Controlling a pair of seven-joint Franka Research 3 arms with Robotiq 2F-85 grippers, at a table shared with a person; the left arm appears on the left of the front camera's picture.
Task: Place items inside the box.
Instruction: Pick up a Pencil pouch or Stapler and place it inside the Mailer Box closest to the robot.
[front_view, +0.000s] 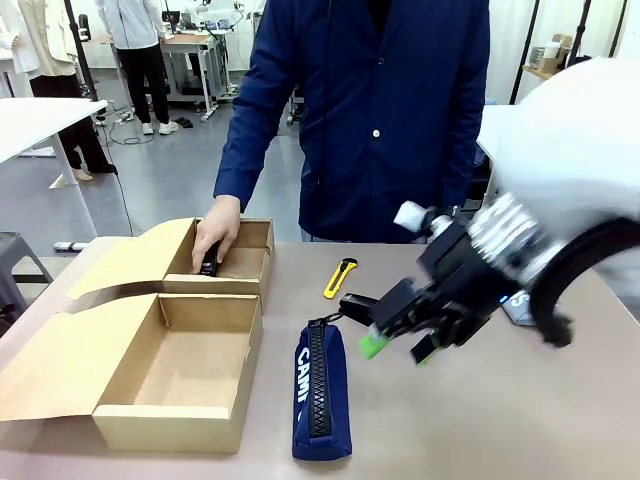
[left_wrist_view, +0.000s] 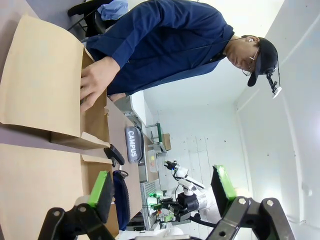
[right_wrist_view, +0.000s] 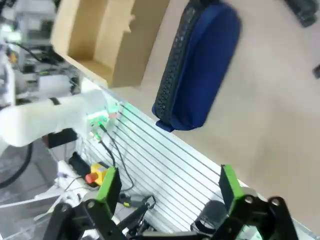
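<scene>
The box (front_view: 235, 375) stands open at the near left of the table, its flap lid folded out to the left, and its corner (right_wrist_view: 107, 37) sits at the top of the right wrist view. A navy pencil case (front_view: 320, 390) with a black zipper lies just right of the box, and in the wrist views I see it as the pencil case (right_wrist_view: 200, 70) and the pencil case (left_wrist_view: 132, 145). A yellow utility knife (front_view: 340, 277) lies farther back. My right gripper (front_view: 395, 338) hovers open to the right of the pencil case, and its fingers (right_wrist_view: 111, 182) hold nothing. My left gripper (left_wrist_view: 162, 192) is open and empty.
A smaller cardboard box (front_view: 250, 262) stands behind the box. The person's hand (front_view: 216, 232) reaches into it onto a small black thing (front_view: 208, 268). The person stands at the far edge. The table's near edge and the ribbed metal frame (right_wrist_view: 165, 165) lie below the right gripper.
</scene>
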